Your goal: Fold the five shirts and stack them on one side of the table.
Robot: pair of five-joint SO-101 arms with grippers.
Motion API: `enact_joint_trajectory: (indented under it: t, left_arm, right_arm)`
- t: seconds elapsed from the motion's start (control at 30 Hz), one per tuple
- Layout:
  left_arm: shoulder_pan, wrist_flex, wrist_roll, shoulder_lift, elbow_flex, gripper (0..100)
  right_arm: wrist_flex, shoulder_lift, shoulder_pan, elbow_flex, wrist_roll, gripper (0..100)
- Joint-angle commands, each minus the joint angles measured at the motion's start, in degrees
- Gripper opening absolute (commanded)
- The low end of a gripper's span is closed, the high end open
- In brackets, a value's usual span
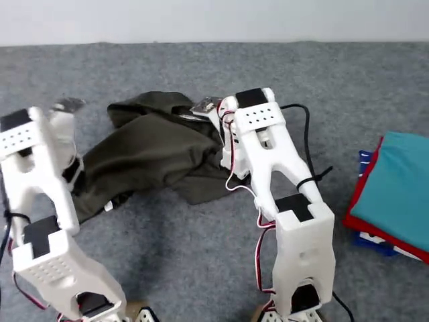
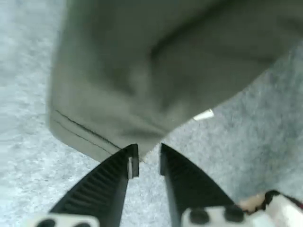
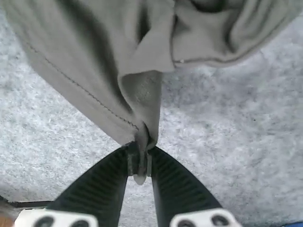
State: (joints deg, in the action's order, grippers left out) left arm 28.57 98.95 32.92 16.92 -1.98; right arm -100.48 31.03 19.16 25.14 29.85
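A dark olive shirt (image 1: 154, 151) lies crumpled on the grey carpeted table, left of centre. My left gripper (image 2: 148, 153) is at the shirt's near-left edge (image 1: 75, 171), with its tips slightly open beside a hem corner of the shirt (image 2: 142, 71). My right gripper (image 3: 139, 163) is at the shirt's far right side (image 1: 211, 109) and is shut on a bunched fold of the olive cloth (image 3: 137, 94), which fans out from the pinch. A small white label (image 2: 203, 115) hangs from the shirt.
A stack of folded shirts (image 1: 395, 188), teal on top of red and blue, sits at the right edge of the table. Grey carpet (image 1: 167, 255) lies bare in front of the shirt between the two arm bases.
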Motion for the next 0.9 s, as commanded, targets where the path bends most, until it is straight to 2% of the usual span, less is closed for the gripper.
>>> enact_joint_trajectory:
  t: [0.0,0.17,0.33,0.63,0.87]
  left_arm:
    - [2.1,1.3,3.8,-0.6,1.9,14]
    - [7.0,1.3,11.0,-0.6,2.6,16]
    - [7.7,-1.0,16.1,-0.5,7.4,18]
    - [7.6,-15.2,16.8,-0.5,18.2,20]
    - [7.7,-16.5,16.7,-0.8,16.3,21]
  right_arm:
    - [-2.3,-4.4,-2.1,0.2,0.3,1.1]
    - [-2.3,-4.3,-3.5,0.1,0.3,1.1]
    - [-2.3,-4.1,-3.4,0.1,0.3,1.1]
    - [-2.3,-4.4,-3.4,0.1,0.3,1.1]
    - [-2.4,-4.5,-3.3,0.1,0.3,1.0]
